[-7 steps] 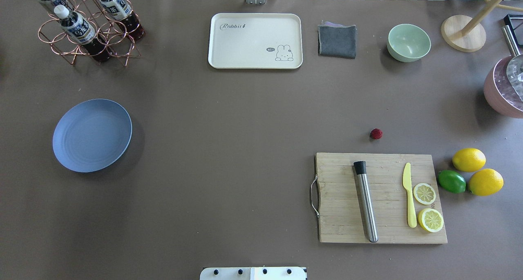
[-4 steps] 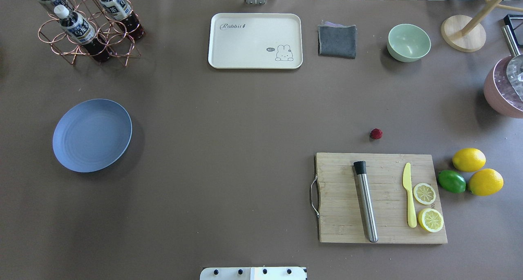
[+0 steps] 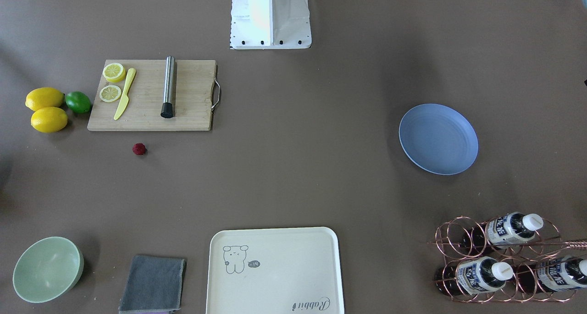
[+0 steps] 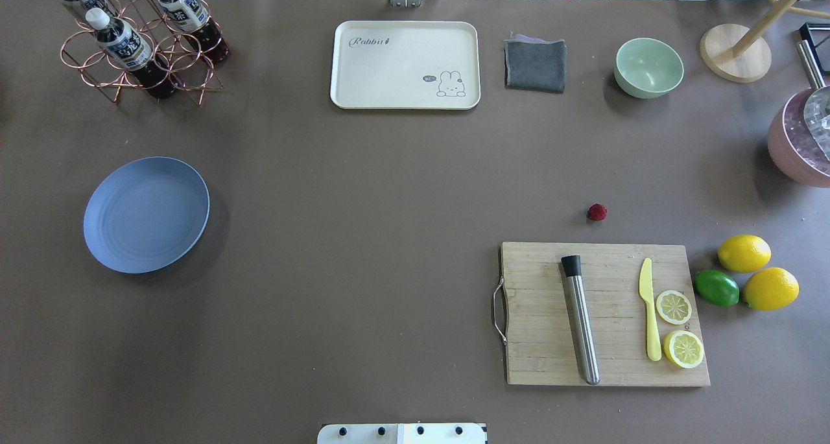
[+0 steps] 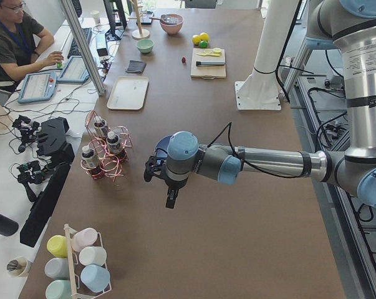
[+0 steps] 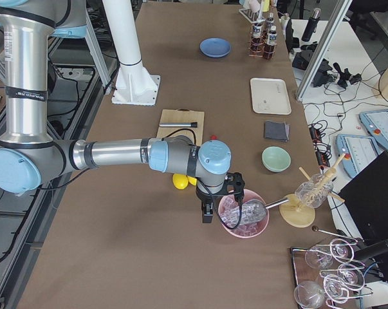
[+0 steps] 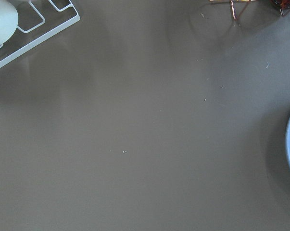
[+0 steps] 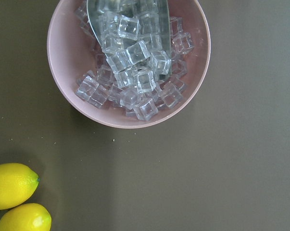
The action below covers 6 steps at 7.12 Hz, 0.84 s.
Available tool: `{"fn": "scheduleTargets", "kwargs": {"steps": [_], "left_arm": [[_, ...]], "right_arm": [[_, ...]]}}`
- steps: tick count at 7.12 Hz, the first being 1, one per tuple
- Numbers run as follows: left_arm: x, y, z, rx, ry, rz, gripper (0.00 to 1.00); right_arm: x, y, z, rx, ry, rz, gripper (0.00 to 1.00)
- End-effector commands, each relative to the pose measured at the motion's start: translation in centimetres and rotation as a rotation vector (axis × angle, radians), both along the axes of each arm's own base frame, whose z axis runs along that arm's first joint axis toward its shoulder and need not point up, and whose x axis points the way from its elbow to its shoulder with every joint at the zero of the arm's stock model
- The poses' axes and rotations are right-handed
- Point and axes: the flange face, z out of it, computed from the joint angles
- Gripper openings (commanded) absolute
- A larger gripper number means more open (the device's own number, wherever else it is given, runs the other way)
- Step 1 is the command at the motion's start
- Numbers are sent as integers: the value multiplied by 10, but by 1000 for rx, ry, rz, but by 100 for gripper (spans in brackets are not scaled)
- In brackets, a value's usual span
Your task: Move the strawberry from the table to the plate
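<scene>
Noted strawberry (image 4: pixel 597 212) on bare table (image 4: pixel 389 249), just beyond far edge of cutting board (image 4: pixel 603 314), well apart from plate (image 4: pixel 146 214) on opposite side. Cannot tell finger state of right gripper (image 6: pixel 210 209), hovering near ice bowl (image 6: pixel 258 228), nor of left gripper (image 5: pixel 169 196), hovering near plate. Judged best: reach with right arm, descend vertically, centre over strawberry, close gently to avoid rolling or squashing, then lift straight before crossing to plate.
</scene>
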Motion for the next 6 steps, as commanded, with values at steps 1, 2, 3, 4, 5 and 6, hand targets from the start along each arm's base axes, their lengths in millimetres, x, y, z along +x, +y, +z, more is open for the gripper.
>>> {"fn": "scheduleTargets", "kwargs": {"steps": [1, 2, 3, 4, 5, 6], "left_arm": [[14, -4, -4, 3, 4, 26, 97], [25, -9, -9, -3, 9, 31, 97], [60, -25, -27, -59, 39, -6, 97], [93, -25, -34, -67, 60, -18, 97], [128, -23, -41, -98, 78, -51, 98], [163, -17, -49, -110, 98, -53, 98]], "right_arm": [[-1, -2, -6, 13, -14, 1, 100], [-2, -3, -12, 25, -26, 2, 100], [-3, -2, -15, 29, -39, 2, 100], [-4, -2, -15, 30, -41, -3, 100], [-5, -2, -16, 34, -44, -4, 100], [-8, -3, -16, 32, -43, -9, 100]]}}
